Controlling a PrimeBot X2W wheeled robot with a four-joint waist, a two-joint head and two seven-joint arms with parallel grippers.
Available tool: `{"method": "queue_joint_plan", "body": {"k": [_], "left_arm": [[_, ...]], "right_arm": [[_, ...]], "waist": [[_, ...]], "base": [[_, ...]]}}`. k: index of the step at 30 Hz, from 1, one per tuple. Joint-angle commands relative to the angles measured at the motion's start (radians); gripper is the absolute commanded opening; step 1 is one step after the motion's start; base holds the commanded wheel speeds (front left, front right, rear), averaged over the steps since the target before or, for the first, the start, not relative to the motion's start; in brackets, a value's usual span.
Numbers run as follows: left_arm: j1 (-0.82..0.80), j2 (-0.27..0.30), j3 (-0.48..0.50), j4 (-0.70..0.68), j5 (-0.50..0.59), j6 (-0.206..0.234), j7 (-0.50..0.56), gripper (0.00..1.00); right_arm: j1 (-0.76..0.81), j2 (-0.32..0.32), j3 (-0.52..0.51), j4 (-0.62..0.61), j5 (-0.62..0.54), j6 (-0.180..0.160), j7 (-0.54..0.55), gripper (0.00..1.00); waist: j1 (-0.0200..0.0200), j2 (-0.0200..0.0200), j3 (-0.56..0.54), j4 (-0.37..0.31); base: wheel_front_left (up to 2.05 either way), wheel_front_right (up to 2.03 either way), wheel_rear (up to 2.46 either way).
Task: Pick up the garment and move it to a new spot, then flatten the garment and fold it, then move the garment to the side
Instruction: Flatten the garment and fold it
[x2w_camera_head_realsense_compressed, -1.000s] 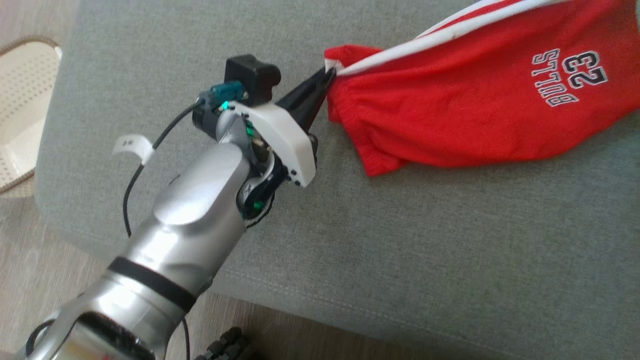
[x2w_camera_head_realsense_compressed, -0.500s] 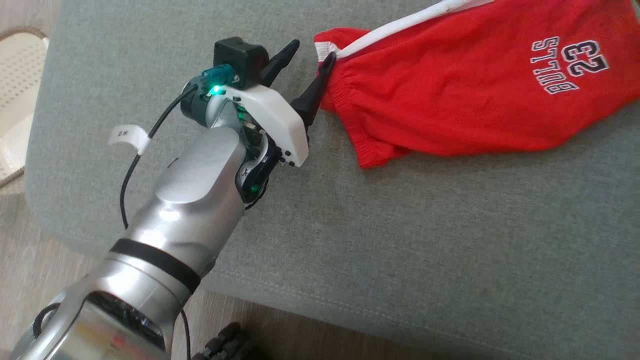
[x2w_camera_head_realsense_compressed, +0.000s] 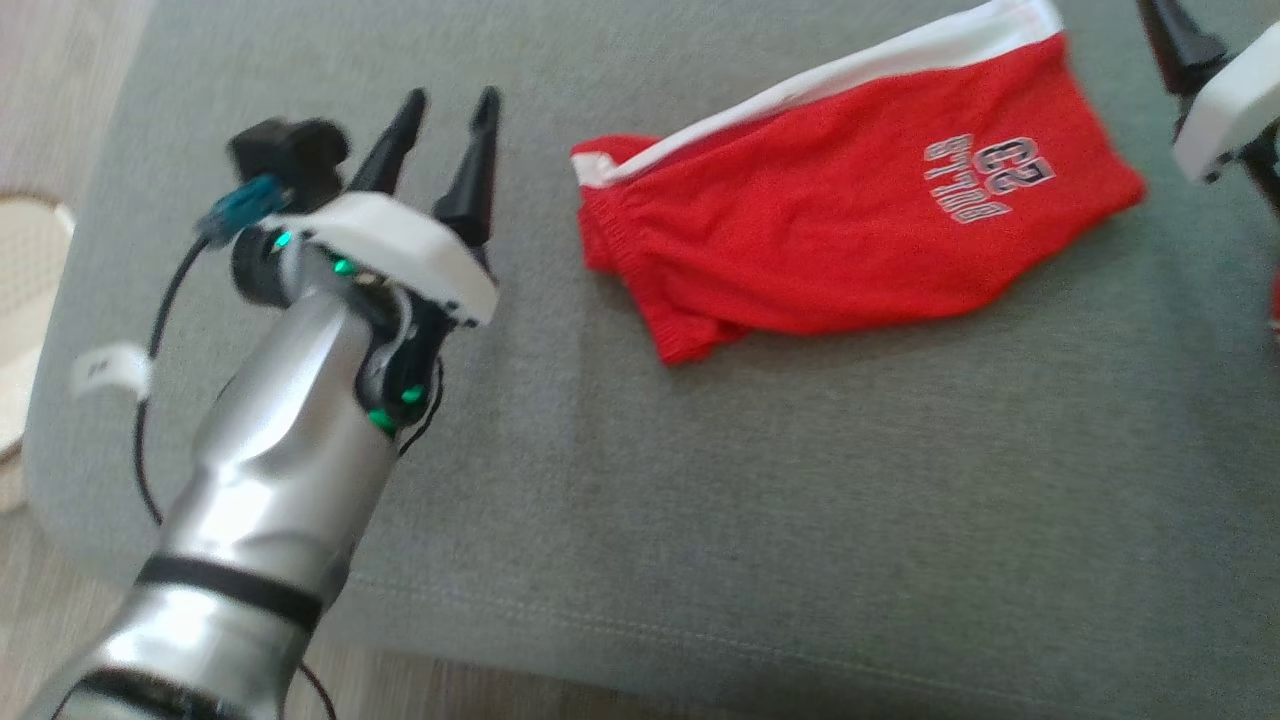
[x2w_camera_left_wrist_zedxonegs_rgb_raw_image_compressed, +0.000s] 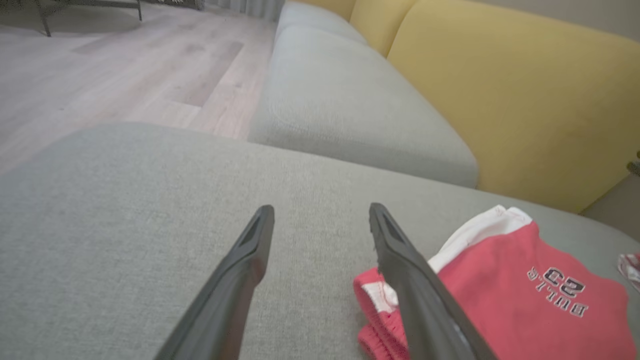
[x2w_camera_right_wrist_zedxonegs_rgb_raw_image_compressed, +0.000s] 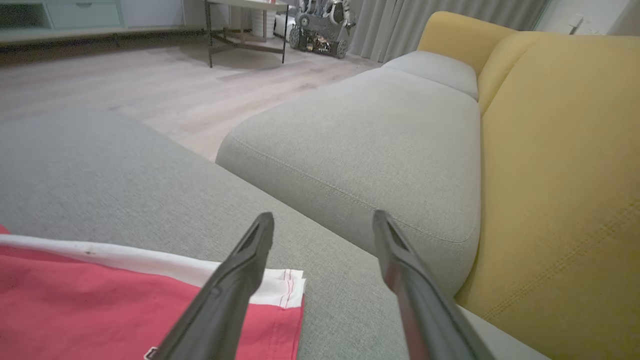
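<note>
The garment (x2w_camera_head_realsense_compressed: 830, 240) is a pair of red shorts with a white side stripe and a "BULLS 23" print. It lies folded in half on the grey cushion (x2w_camera_head_realsense_compressed: 700, 500), and neither gripper touches it. To the left of its waistband, my left gripper (x2w_camera_head_realsense_compressed: 452, 97) hovers open and empty. In the left wrist view the left gripper (x2w_camera_left_wrist_zedxonegs_rgb_raw_image_compressed: 320, 207) has its fingers wide apart, with the garment (x2w_camera_left_wrist_zedxonegs_rgb_raw_image_compressed: 500, 295) just right of them. My right gripper (x2w_camera_head_realsense_compressed: 1175, 45) is at the garment's far right end. In the right wrist view the right gripper (x2w_camera_right_wrist_zedxonegs_rgb_raw_image_compressed: 322, 215) is open above the white hem of the garment (x2w_camera_right_wrist_zedxonegs_rgb_raw_image_compressed: 100, 300).
A white perforated basket (x2w_camera_head_realsense_compressed: 25, 300) stands on the wooden floor off the cushion's left edge. A second grey cushion (x2w_camera_right_wrist_zedxonegs_rgb_raw_image_compressed: 375, 125) and a yellow backrest (x2w_camera_right_wrist_zedxonegs_rgb_raw_image_compressed: 560, 150) lie beyond the garment. A small red-and-white item (x2w_camera_left_wrist_zedxonegs_rgb_raw_image_compressed: 631, 267) sits at the far right. A table (x2w_camera_right_wrist_zedxonegs_rgb_raw_image_compressed: 240, 30) stands across the room.
My left gripper has opened, let go of the garment's waistband corner and drawn back to the left. The garment has settled flat on the cushion. The head camera has shifted.
</note>
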Motion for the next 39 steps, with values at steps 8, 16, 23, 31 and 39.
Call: {"method": "queue_joint_plan", "body": {"k": [8,16,23,31,39], "left_arm": [[0.232,0.064,0.226,-0.297,0.096,0.048,-0.012,1.00],[0.409,0.030,0.325,-0.412,0.170,0.050,-0.012,1.00],[0.533,-0.036,0.400,-0.470,0.264,0.031,-0.012,1.00],[0.667,-0.077,0.486,-0.510,0.343,0.015,-0.012,1.00],[0.714,-0.080,0.478,-0.524,0.328,0.020,-0.012,1.00]], "right_arm": [[0.204,0.050,-0.348,-0.126,-0.128,-0.001,-0.030,1.00],[0.522,0.122,-0.667,-0.329,-0.366,-0.001,-0.030,1.00],[0.809,0.270,-0.939,-0.523,-0.560,-0.001,-0.030,1.00],[1.015,0.410,-1.064,-0.649,-0.700,-0.001,-0.030,1.00],[1.068,0.452,-1.101,-0.670,-0.745,-0.001,-0.030,1.00]], "waist": [[0.0000,0.0000,-0.169,-0.125],[0.0000,0.0000,-0.247,-0.175],[0.0000,0.0000,-0.283,-0.208],[0.0000,0.0000,-0.301,-0.234],[0.0000,0.0000,-0.305,-0.233]], "base": [[0.00,0.00,0.00],[0.00,0.00,0.00],[0.00,0.00,0.00],[0.00,0.00,0.00],[0.00,0.00,0.00]]}}
